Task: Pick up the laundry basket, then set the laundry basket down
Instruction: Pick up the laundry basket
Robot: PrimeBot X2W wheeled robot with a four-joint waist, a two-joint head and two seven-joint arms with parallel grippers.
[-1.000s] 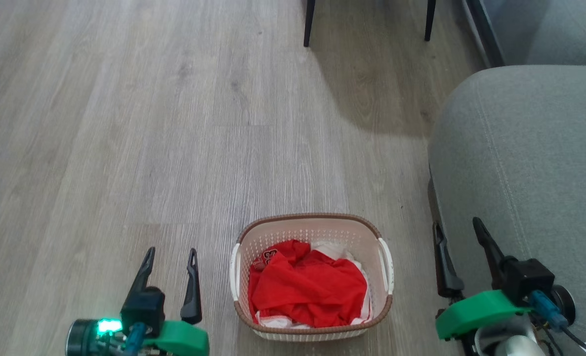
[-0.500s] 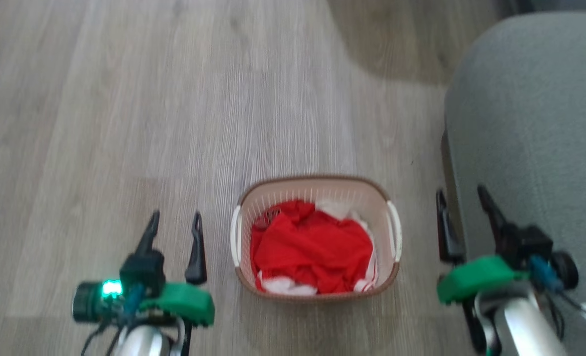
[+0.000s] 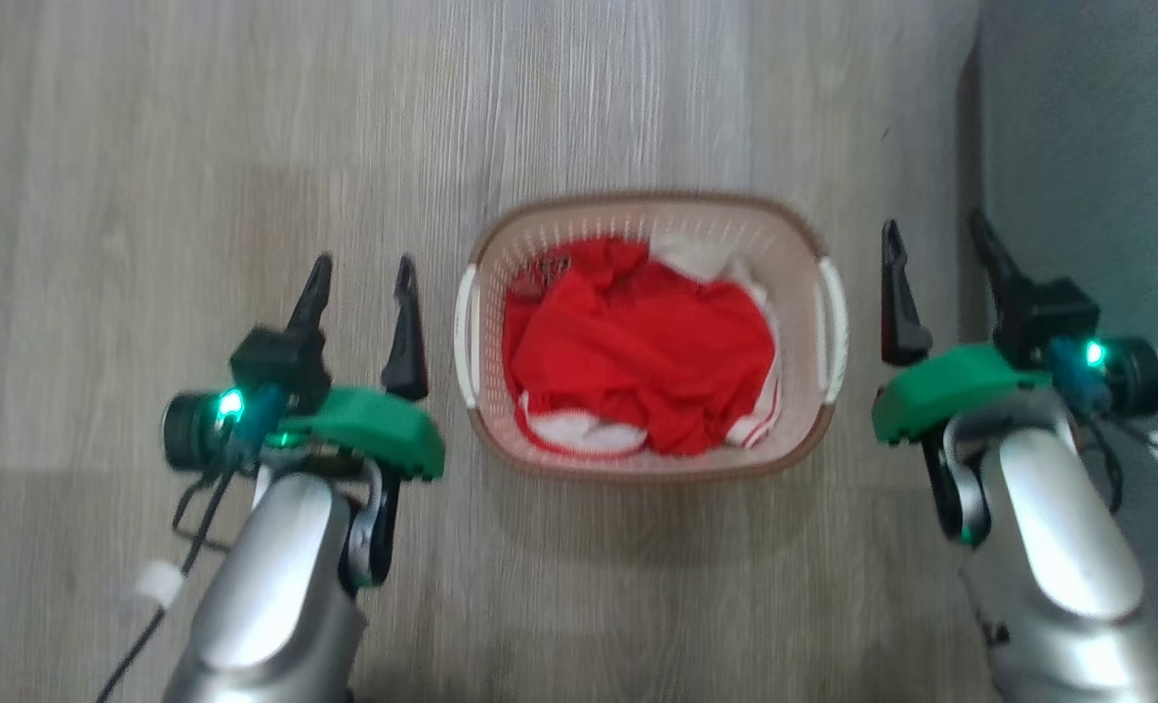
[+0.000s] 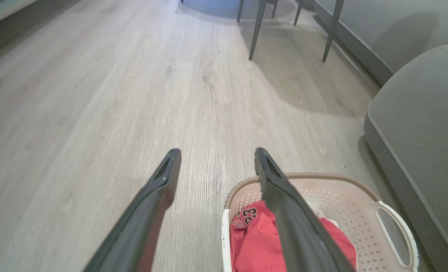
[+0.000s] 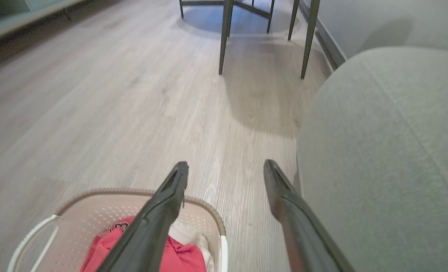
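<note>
Flanking the laundry basket (image 3: 638,199), left tool (image 3: 362,266) and right tool (image 3: 935,227), both spread, seemingly not touching.

We saw a pale grey wood-look plank floor (image 3: 149,146) running across the room. On the right stood a grey upholstered seat (image 5: 382,124) with a rounded edge and a stitched seam. Farther off, slim dark furniture legs (image 5: 225,37) stood on the planks and cast a soft shadow (image 5: 261,105) toward the seat. Behind them a grey wall (image 4: 375,26) met the floor along a dark skirting board (image 4: 350,49). At the far left we noticed a low pale ledge (image 4: 1,9), too cropped to identify.
</note>
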